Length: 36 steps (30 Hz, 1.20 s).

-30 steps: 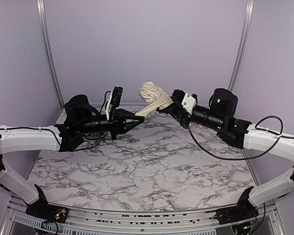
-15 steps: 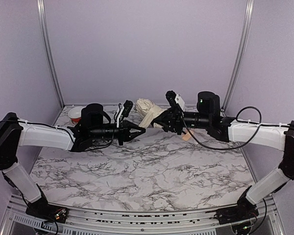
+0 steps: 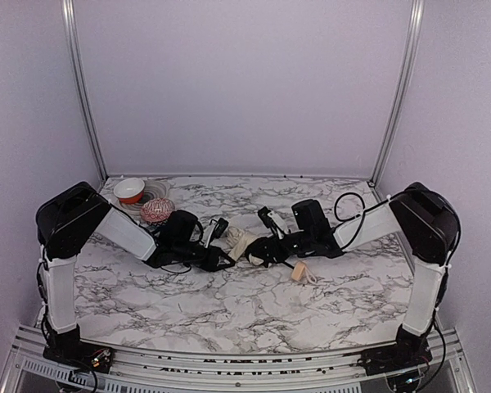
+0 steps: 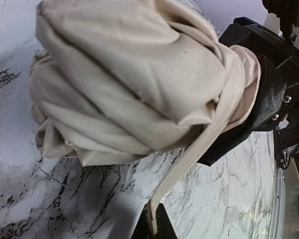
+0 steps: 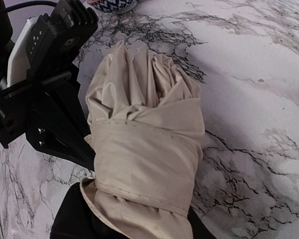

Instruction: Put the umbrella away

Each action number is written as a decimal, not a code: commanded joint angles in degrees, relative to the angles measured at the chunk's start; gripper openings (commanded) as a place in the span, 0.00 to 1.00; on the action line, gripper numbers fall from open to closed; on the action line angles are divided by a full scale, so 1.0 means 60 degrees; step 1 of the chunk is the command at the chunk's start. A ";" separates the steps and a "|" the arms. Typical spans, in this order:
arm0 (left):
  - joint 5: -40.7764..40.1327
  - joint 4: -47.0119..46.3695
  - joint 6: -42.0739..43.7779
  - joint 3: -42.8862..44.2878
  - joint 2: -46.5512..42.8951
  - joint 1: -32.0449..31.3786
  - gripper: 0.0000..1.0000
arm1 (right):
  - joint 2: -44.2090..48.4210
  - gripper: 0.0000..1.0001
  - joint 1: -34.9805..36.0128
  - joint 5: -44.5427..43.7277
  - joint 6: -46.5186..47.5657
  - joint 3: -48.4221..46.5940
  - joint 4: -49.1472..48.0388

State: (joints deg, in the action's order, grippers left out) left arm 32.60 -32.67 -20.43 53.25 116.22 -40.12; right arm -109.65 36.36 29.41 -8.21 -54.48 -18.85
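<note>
Two grips: right fingers (image 5: 70, 219) clamp the folded umbrella (image 5: 144, 149), left fingers (image 4: 164, 229) pinch its strap (image 4: 199, 149).

Soft, even light from above fills the overhead view and leaves only faint shadows on the marble worktop (image 3: 229, 319). Both wrist views are sharp on the umbrella (image 4: 129, 84) fabric. A dim shadow lies beneath it, and the worktop shines pale near its edge.
</note>
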 commanded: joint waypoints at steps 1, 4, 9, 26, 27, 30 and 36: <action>0.0222 0.1554 -0.0146 0.0749 0.1028 0.0075 0.00 | -0.0336 0.25 -0.0127 -0.0037 -0.0483 -0.0718 -0.1261; 0.0170 0.1886 -0.0101 0.1286 0.1565 0.0080 0.00 | -0.0693 0.35 -0.0198 0.0048 -0.0552 -0.0635 -0.1263; 0.0314 0.2297 -0.0004 0.1916 0.2016 0.0082 0.00 | -0.0811 0.50 -0.0229 0.0058 -0.0392 -0.0621 -0.0868; 0.0244 0.3319 0.0792 0.2511 0.2045 0.0080 0.00 | 0.1135 1.00 0.0214 -0.2111 0.2045 -0.1058 0.1970; 0.0249 0.3405 0.0816 0.2547 0.2056 0.0080 0.00 | 0.1346 1.00 0.0408 -0.2626 0.2531 -0.1118 0.2230; 0.0263 0.3567 0.0909 0.2626 0.2035 0.0080 0.00 | 0.1856 1.00 0.1139 -0.4818 0.3663 -0.1274 0.2932; 0.0326 0.3609 0.0983 0.2720 0.1878 0.0080 0.00 | 0.1640 1.00 0.2912 -0.7855 0.5499 -0.1098 0.3255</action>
State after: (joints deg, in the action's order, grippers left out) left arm 35.53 -18.98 -15.97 69.80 125.23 -39.33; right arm -97.56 48.93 -2.35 15.22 -60.29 -4.27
